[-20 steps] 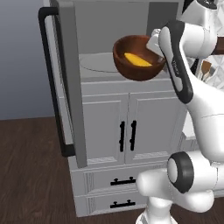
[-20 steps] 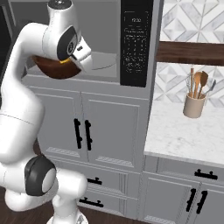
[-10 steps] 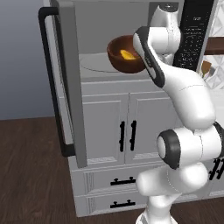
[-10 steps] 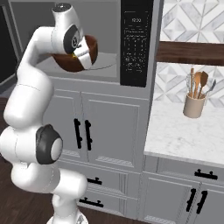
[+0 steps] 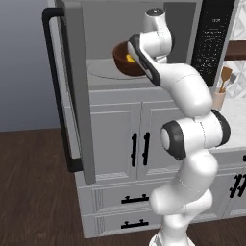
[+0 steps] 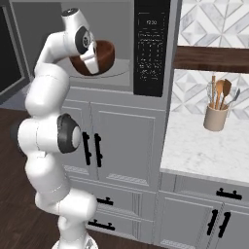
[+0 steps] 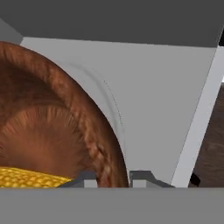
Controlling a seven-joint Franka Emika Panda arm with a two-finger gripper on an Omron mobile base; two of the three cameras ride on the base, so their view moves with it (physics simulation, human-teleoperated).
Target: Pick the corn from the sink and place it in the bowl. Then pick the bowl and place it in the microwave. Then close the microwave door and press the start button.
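Grey shaker-style cabinets [image 6: 124,141] with black bar handles are seen across the lower scene. Drawers [image 5: 126,198] are set below the cabinet doors, each with a black pull. A dark wood plank floor [image 5: 33,187] is laid left of the cabinets. A white marbled countertop [image 6: 209,148] is found to the right of the cabinets, and a beige crock of wooden utensils [image 6: 217,109] is stood on it. Behind the crock, a patterned tile backsplash [image 6: 214,22] is crossed by a dark wooden shelf [image 6: 211,58].
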